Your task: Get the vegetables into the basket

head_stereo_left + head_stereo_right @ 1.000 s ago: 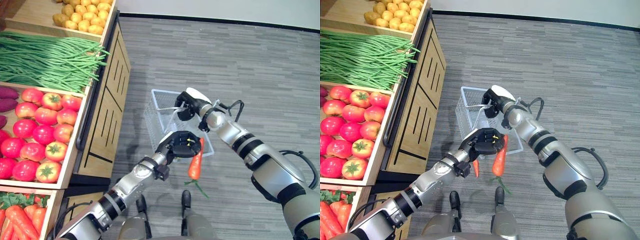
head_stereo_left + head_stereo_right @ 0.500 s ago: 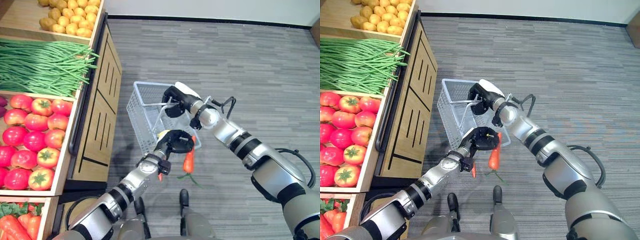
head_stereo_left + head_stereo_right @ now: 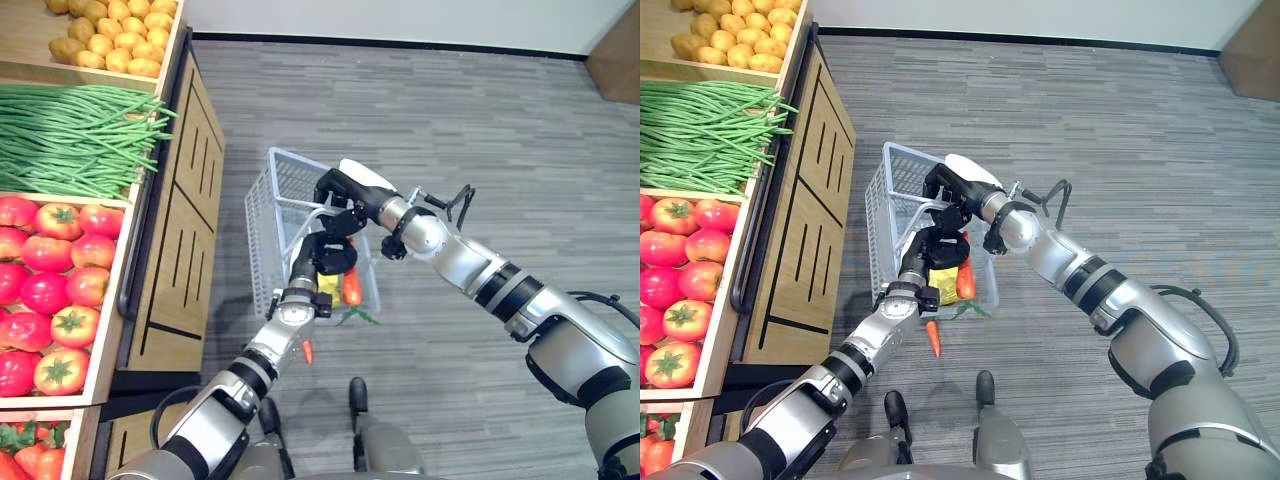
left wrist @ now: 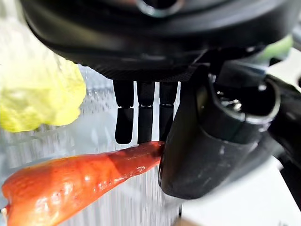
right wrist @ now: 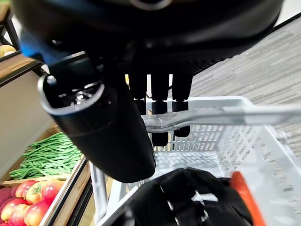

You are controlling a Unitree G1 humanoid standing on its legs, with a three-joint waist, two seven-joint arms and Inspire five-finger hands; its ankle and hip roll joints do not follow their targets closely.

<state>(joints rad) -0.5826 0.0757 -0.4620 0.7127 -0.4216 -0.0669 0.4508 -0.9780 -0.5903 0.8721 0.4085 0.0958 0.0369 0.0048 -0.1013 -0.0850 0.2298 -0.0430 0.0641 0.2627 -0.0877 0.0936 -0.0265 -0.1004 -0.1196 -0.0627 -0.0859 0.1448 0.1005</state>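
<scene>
Basket (image 3: 268, 215) hangs over the floor (image 3: 480, 130), right of the produce stand (image 3: 175, 240). Inside it: carrot (image 3: 351, 287) beside a yellow item (image 3: 943, 280). Stand crates, rear to front: potatoes (image 3: 100, 40), green beans (image 3: 70, 140), tomatoes (image 3: 50, 290).

Grey floor (image 3: 480, 120); small carrot (image 3: 932, 338) lying on it.

Grey striped carpet floor (image 3: 480, 130); wooden produce stand (image 3: 185, 250) along left; white wall (image 3: 400, 18) with dark skirting.
</scene>
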